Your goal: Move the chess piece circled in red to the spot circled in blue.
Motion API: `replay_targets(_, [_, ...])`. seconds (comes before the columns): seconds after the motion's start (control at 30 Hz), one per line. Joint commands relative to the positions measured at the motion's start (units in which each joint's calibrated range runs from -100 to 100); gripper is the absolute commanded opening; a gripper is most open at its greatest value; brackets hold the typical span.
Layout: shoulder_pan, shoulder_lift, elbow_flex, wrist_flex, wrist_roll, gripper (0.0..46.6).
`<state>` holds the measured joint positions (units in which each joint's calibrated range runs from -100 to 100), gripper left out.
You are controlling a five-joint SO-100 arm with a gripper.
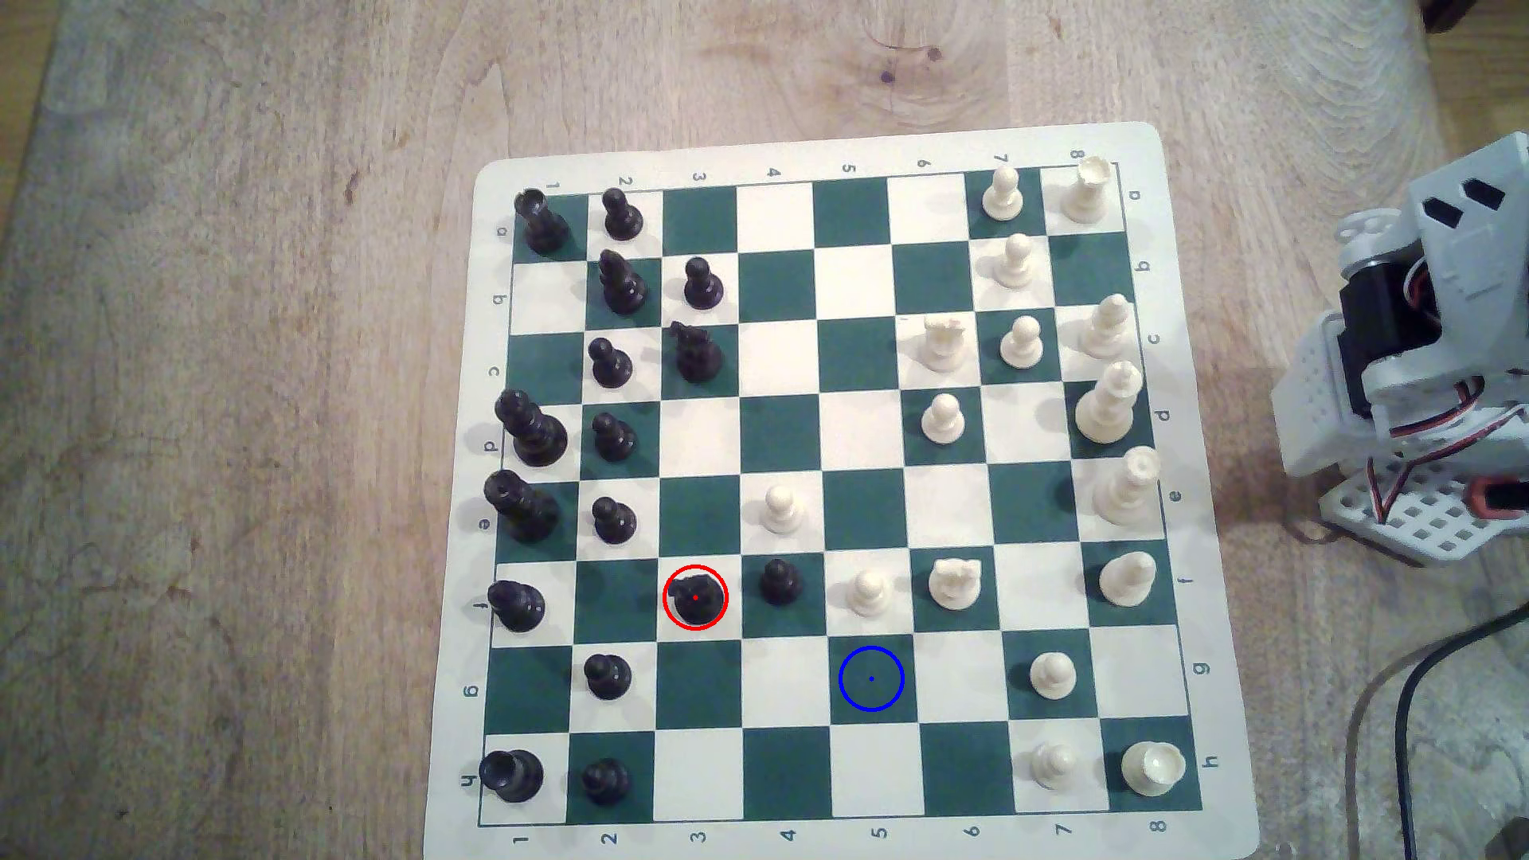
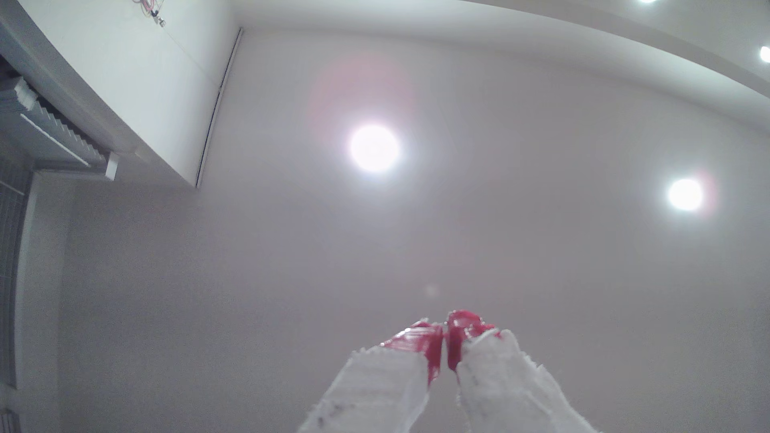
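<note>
Black knight (image 1: 695,597): stands upright inside the red ring on a cream square, lower centre-left of the exterior view; a black pawn (image 1: 779,580) sits on the next square toward the exterior view's right
Blue-ringed square (image 1: 871,679): dark green and bare, lower centre of the exterior view; one row down the frame from the knight and two squares toward the exterior view's right
Arm (image 1: 1423,347): folded at the right edge of the exterior view, off the board (image 1: 1191,529) and well apart from the knight
Gripper (image 2: 445,347): red-tipped, pointed up at a ceiling with round lamps (image 2: 373,148) in the wrist view; tips pressed together, holding nothing
Key relation: the knight lies across nearly the whole board from the arm, toward the exterior view's left; cream pieces stand between
Likely next: swing down and out over the board, then part the tips above the knight
</note>
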<state>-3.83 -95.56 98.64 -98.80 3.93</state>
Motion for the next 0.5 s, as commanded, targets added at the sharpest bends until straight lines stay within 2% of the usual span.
replay_targets(0.0, [1.6,-0.2,1.4,-0.8,0.0,0.2])
replay_targets(0.2, [1.6,-0.2,1.4,17.2,0.0,0.2])
replay_targets(0.33, [3.2,-0.2,-0.8,42.0,0.0,0.2])
replay_targets(0.37, [4.1,-0.2,-2.5,56.5,-0.3,0.2])
replay_targets(0.47, [6.2,-0.3,-3.9,69.3,-0.4,0.2])
